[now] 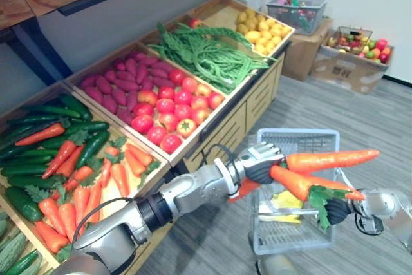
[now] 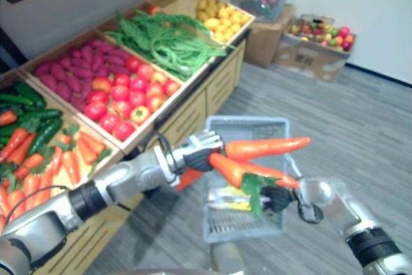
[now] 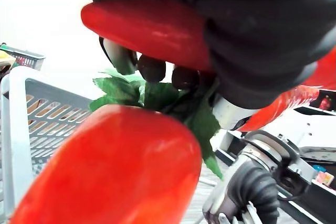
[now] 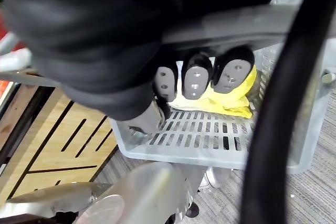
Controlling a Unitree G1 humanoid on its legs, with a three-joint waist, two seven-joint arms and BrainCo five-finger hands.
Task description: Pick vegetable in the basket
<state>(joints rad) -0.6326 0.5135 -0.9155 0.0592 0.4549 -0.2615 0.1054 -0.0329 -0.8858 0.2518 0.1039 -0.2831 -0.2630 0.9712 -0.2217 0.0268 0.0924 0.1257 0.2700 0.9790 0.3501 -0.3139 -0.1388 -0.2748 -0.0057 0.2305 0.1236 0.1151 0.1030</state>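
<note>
The left hand (image 1: 259,163) is clenched round the near ends of a bunch of carrots (image 1: 328,158) and holds them in the air right above the basket (image 1: 297,134). From that hand the longest one points to about 3 o'clock, clear across the basket's width. A thicker carrot (image 1: 293,181) slants toward 4 o'clock and ends in a tuft of green leaves (image 1: 320,201) hanging just beside the right hand (image 1: 339,209). Another orange end pokes out below the left hand toward 7 o'clock. The carrots look smooth, glossy and evenly orange-red, and stiff enough to stick straight out; I'd guess display pieces, light and a bit slippery. The right hand has its fingers curled round what I take for the basket's grey handle (image 4: 247,23), so it seems to be carrying the basket, which has a yellow thing (image 1: 287,200) lying in it. The picking looks done and the dropping-in is the step in hand. The next move calls for lowering the bunch into the opening, probably turned along the basket's length since it lies crosswise, and then loosening the fingers. The stocked wooden surface (image 1: 256,100) stands off at 10 o'clock.
</note>
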